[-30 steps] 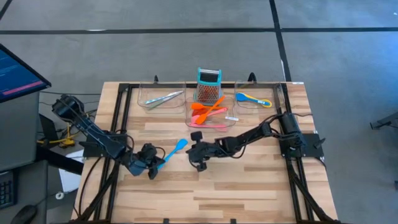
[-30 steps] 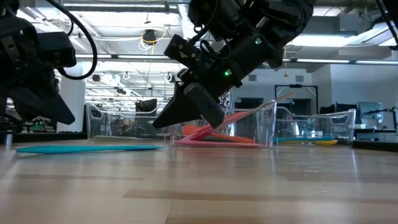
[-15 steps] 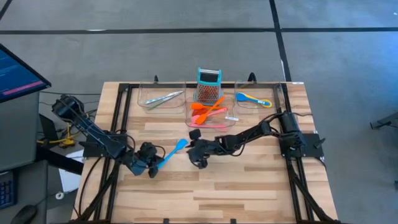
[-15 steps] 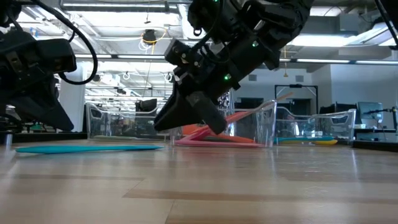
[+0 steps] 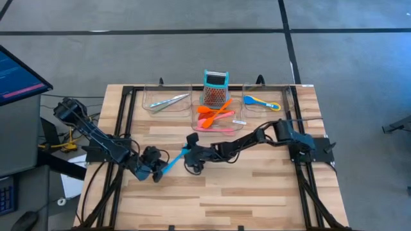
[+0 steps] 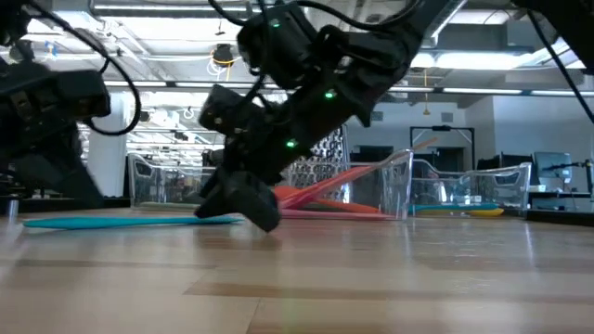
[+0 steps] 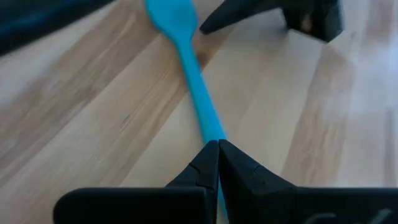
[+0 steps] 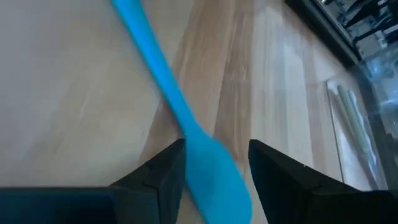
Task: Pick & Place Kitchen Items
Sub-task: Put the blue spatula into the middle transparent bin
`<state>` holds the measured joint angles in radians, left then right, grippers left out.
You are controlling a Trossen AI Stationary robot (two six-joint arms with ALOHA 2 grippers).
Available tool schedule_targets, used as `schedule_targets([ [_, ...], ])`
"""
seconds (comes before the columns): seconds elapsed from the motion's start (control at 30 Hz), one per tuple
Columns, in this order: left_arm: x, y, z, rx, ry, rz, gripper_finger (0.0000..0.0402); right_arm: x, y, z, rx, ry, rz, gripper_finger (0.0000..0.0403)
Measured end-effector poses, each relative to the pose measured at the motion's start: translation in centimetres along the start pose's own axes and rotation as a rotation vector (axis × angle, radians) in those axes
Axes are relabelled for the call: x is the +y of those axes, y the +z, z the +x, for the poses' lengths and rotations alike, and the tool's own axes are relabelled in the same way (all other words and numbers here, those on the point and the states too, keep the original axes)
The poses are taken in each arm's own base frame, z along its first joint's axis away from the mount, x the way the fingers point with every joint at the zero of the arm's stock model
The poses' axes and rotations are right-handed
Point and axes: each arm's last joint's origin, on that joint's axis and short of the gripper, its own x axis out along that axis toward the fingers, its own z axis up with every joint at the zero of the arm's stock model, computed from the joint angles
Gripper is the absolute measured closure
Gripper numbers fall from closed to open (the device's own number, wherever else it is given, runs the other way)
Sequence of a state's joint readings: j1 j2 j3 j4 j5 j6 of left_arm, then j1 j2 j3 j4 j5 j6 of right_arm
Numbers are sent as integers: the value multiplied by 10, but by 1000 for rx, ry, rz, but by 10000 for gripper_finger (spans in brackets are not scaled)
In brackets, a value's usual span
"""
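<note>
**Blue spatula on the boards, one end effector at either end**

Monitor [image 5: 16,77] glow sits off the left edge of the wooden worktop [image 5: 257,186]. From that side the left arm reaches in low, and its left end effector [image 5: 156,174] rests with its fingers [image 7: 208,165] pressed together, their tips right at the handle end of the blue spatula [image 5: 174,160]; whether they touch it I cannot tell. The spatula lies flat on the worktop, slanting from the left end effector up toward the middle, blade end farthest from it.

At that blade end is the right end effector [image 5: 191,156], down close to the boards with its fingers [image 8: 163,168] spread, one on each side of the blade and not closed on it.

Along the far edge stand three clear trays. The left tray [image 5: 146,96] holds the silvery tongs [image 5: 168,101]. The middle tray [image 5: 196,123] holds orange spoons [image 5: 215,113] and a pink utensil [image 5: 212,127], with a teal-topped grater [image 5: 216,88] standing upright at its back. The right tray [image 5: 277,96] holds a blue and yellow utensil [image 5: 261,101].
</note>
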<state>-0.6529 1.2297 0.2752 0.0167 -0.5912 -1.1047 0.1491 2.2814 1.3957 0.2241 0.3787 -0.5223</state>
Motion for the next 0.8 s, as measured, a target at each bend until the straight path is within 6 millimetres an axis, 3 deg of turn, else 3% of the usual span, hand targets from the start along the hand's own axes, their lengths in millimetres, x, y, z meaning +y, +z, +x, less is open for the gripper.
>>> schedule_targets([
  [0.27, 12, -8, 2, 37, 25, -26, 400, -11, 7, 7, 102, 78, -43, 224],
  [0.57, 12, -8, 2, 30, 24, -14, 400, -15, 16, 1, 188, 132, -90, 244],
  [0.8, 0, 1, -1, 6, -19, -6, 400, -15, 14, -1, 236, 160, -110, 254],
])
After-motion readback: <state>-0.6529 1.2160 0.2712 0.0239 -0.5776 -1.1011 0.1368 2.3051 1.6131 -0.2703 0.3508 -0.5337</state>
